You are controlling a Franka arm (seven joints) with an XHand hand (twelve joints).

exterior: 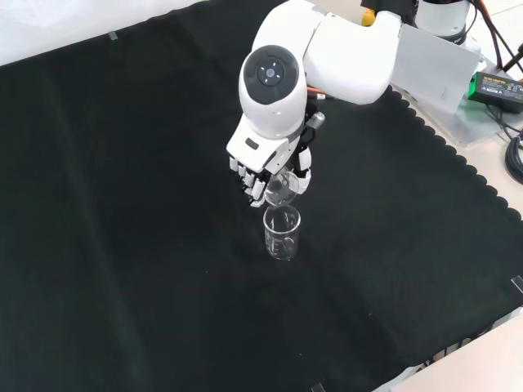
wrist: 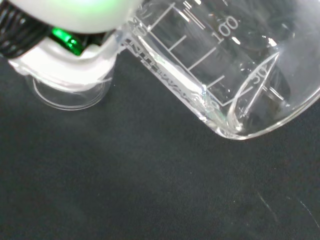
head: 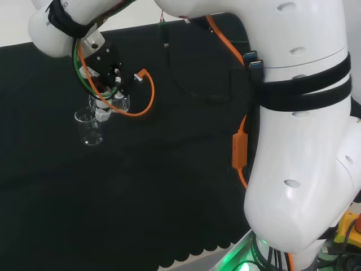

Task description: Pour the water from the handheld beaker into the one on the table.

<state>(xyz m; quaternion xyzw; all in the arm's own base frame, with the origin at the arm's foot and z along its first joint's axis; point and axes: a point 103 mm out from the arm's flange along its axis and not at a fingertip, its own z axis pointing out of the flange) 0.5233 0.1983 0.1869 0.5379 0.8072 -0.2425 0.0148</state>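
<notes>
Robot hand (exterior: 265, 167) curled around tilted handheld beaker (exterior: 280, 189), lip held directly over standing beaker (exterior: 282, 233) at 6 o'clock in front view, near mid-surface (exterior: 122, 245), so water falls inside.

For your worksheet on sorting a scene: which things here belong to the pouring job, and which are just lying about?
Job:
- hand
- held beaker, tilted
- table beaker, upright on the cloth

Lying about:
- black cloth
- black box off the cloth in the front view
</notes>
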